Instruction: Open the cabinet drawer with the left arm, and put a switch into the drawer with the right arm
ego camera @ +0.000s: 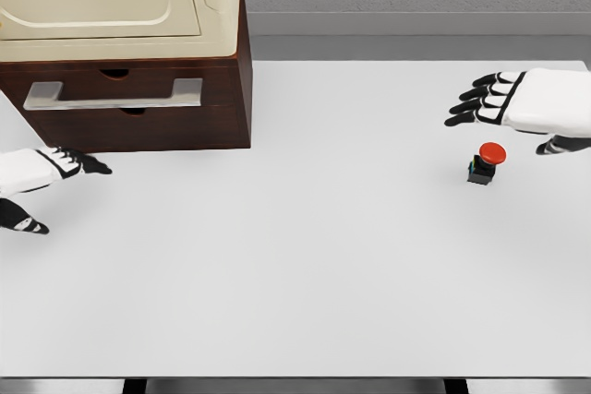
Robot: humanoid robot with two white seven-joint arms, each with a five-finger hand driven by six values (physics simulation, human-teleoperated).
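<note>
Nearest to my camera I see the front edge of the white table (295, 320), with a wide bare stretch of its surface running across the lower half of the head view.

Moving back, the left hand (42, 177) enters at the left edge, low over the table. Its black fingers (88, 165) are extended and point right, with the thumb spread below them; the hand is released and grips nothing. It sits just below and in front of the cabinet's lower left corner, not touching the handle.

Further back on the right, the switch (486, 162) stands upright on the table: a small dark body with a red mushroom cap on top. It is well apart from the cabinet, on the opposite side of the table.

Just behind and above the switch I see the right hand (526, 103), coming in from the right edge. Its four fingers are stretched out toward the left and the thumb hangs down at the right; it is relaxed and carries nothing. It is near the switch without contact.

Farthest back at upper left is the cabinet (217, 99), dark brown wood with a cream top. Its drawer (120, 89) is closed, flush with the front, and carries a horizontal silver handle (113, 95).
</note>
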